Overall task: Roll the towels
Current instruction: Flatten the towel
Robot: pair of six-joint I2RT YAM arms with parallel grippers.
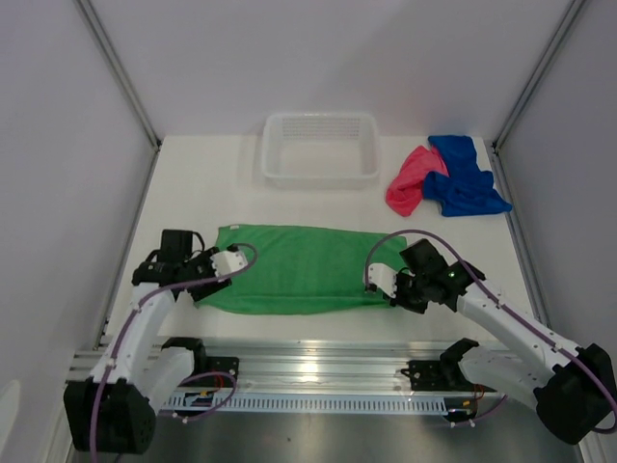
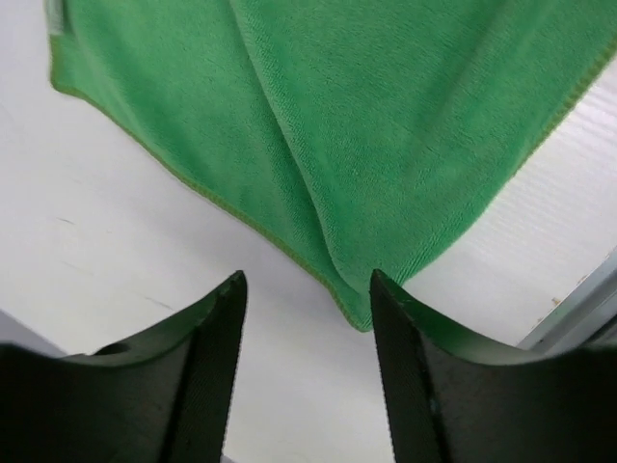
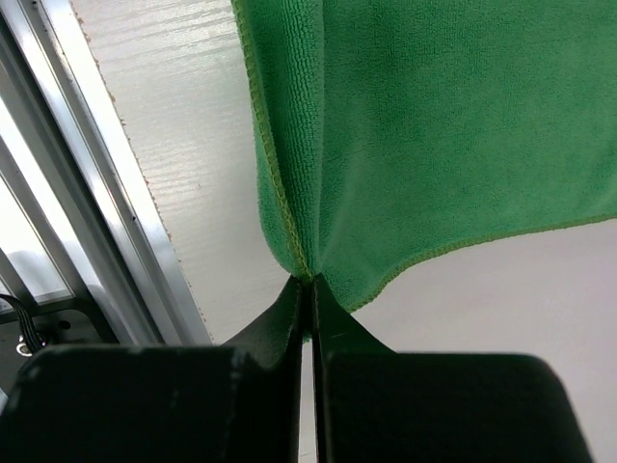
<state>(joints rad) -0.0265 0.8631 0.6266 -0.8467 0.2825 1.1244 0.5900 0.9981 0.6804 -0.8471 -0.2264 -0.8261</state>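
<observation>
white table (image 1: 193,188), seemingly pale grey walls (image 1: 318,58)

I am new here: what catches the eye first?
The green towel lies spread across the near middle of the table, the right gripper shut on one corner, the left gripper open at the other end. The pink-red towel and blue towel lie crumpled far right, beside a white basket.

There's the spread towel (image 1: 299,270) across the near table (image 1: 193,193), left tool (image 1: 234,260) at its left end, right tool (image 1: 374,280) at its right; basket (image 1: 320,177) behind it, two bunched towels (image 1: 453,178) right of the basket, touching
</observation>
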